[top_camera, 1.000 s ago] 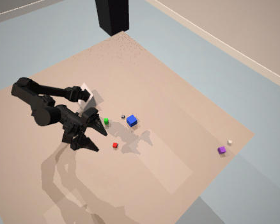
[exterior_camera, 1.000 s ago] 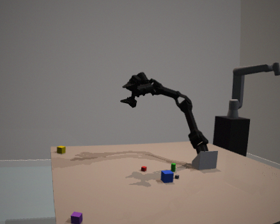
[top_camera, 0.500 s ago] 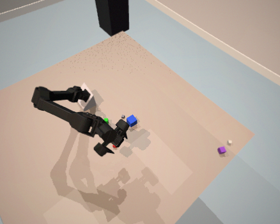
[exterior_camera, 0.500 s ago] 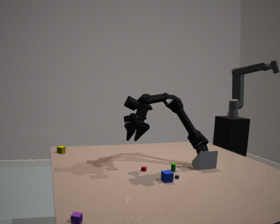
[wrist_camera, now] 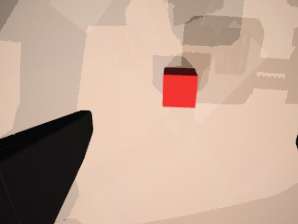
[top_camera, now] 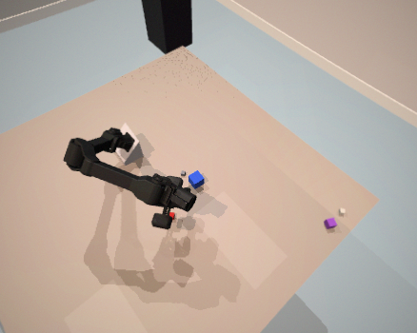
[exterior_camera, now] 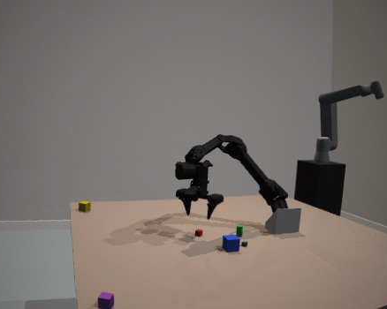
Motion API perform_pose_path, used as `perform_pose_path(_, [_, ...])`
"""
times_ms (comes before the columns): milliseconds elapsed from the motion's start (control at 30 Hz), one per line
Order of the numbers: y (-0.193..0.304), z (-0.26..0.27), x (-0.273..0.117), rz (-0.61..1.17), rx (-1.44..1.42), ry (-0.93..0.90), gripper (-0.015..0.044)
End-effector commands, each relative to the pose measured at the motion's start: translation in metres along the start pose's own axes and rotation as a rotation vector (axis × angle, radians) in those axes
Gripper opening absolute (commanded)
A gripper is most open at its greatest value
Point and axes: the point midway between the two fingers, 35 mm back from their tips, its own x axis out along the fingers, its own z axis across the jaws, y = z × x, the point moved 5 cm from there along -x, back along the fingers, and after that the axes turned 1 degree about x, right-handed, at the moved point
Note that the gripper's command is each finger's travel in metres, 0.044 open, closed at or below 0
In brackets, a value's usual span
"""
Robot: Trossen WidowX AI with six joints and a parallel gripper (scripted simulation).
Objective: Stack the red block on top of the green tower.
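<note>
Hanging above the red block (exterior_camera: 199,232) on the surface (exterior_camera: 164,269), the pincer (exterior_camera: 199,211) is spread wide, holding nothing; the green tower (exterior_camera: 239,230) stands nearby.

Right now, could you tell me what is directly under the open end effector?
The red block sits on the table below the open end effector, untouched. In the top view, the arm hides the green tower.
</note>
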Motion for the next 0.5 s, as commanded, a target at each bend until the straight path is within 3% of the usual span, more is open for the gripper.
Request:
perform_pose_path(0, [0.001,0.003,0.001,0.015,-0.02,0.001,0.044])
perform_pose_path(467, [0.003,0.004,0.039,0.016,-0.02,0.002,0.044])
